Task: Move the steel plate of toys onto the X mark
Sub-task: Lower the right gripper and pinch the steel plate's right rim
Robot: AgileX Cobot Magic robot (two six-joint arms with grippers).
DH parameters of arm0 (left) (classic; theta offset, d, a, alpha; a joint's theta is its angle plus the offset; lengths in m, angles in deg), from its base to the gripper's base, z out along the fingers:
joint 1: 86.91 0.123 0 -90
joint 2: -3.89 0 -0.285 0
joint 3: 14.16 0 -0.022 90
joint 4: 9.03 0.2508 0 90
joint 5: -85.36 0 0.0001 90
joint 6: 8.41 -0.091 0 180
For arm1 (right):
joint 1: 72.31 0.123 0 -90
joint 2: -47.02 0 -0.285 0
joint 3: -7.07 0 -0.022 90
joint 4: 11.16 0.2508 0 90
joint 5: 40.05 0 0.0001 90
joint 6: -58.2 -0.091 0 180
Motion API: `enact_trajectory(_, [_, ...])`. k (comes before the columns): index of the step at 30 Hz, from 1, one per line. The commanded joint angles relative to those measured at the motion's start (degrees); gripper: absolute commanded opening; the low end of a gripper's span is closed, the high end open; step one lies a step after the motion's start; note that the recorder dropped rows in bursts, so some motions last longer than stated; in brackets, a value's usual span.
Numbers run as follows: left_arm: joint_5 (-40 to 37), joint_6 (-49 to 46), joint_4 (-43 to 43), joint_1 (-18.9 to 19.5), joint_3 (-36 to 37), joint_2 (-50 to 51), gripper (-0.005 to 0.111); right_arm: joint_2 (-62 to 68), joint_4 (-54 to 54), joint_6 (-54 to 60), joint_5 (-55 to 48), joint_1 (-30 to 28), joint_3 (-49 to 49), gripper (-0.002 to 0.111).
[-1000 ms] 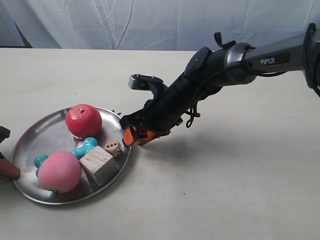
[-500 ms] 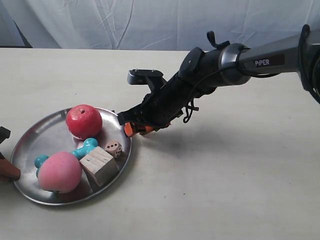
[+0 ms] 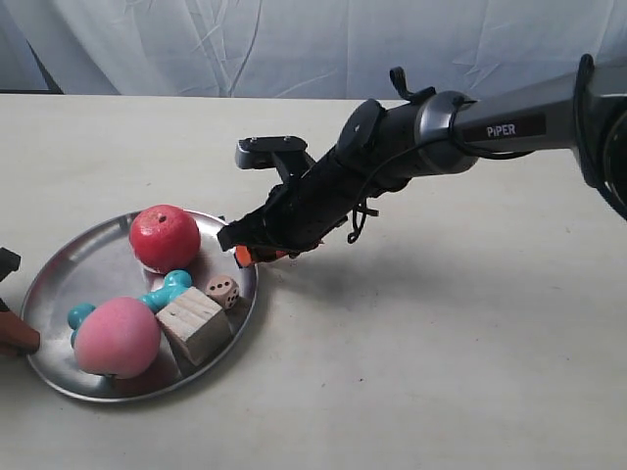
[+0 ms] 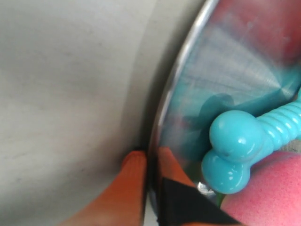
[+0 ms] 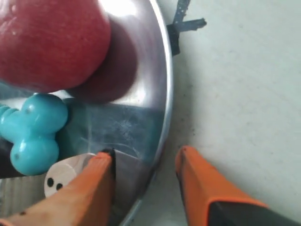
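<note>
Two hands work at the steel plate (image 3: pixel 83 264), which lies on the bench (image 3: pixel 441 343) carrying an apple (image 3: pixel 163 237), a peach (image 3: pixel 116 336), a turquoise bone (image 3: pixel 167 289), a wooden cube (image 3: pixel 192 322) and a die (image 3: pixel 222 290). The left hand (image 4: pixel 149 157) is pinched tight on the plate's rim, one orange finger outside and one inside. The right hand (image 5: pixel 146 155) is spread wide astride the rim near the die, holding nothing. The X mark (image 5: pixel 188 23) sits on the bench right beside the rim.
</note>
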Motion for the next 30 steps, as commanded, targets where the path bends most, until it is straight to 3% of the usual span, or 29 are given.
enact_trajectory(1, [3.06, -0.34, 4.96, -0.20, 1.09, 0.71, 0.000, 1.65, -0.45, 0.08, -0.26, -0.19, -0.38, 0.037])
enact_trajectory(10, [3.18, -0.34, 4.85, -0.20, 1.09, 0.71, 0.000, 4.31, -0.11, 0.08, -1.32, -0.19, -0.38, 0.035])
enact_trajectory(17, [3.75, -0.45, 3.57, -0.20, 1.09, 0.71, 0.000, 4.31, -0.20, 0.60, -4.35, 1.44, -0.38, 0.010])
enact_trajectory(26, [3.86, -0.93, 2.69, -0.20, 1.09, 0.71, 0.000, 4.31, -5.16, 0.47, -6.02, 4.88, -0.38, 0.009])
enact_trajectory(30, [3.86, -2.24, 0.74, -0.20, 1.09, 0.71, 0.000, 4.20, -5.92, 0.47, -7.70, 4.88, -0.38, -0.001])
